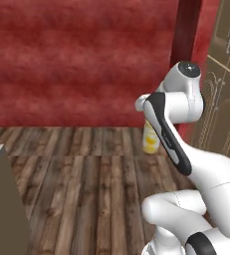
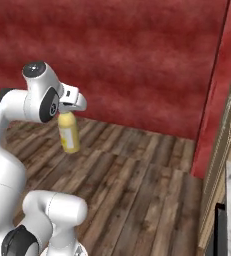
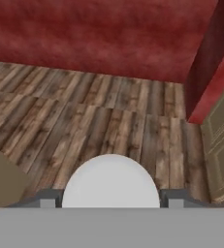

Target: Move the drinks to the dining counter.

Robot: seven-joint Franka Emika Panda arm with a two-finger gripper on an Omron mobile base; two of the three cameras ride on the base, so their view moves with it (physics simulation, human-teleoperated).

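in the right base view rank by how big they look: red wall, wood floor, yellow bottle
1. red wall
2. wood floor, smaller than the wall
3. yellow bottle, smallest by far

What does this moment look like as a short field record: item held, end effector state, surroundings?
item held: yellow plastic bottle with white cap, hanging upright below the hand
end effector: closed on the bottle's top; white cap sits between the fingertips in the hand view
height: bottle held clear above the brown wooden plank floor
backdrop: red textured wall
side: tan panelled cabinet doors
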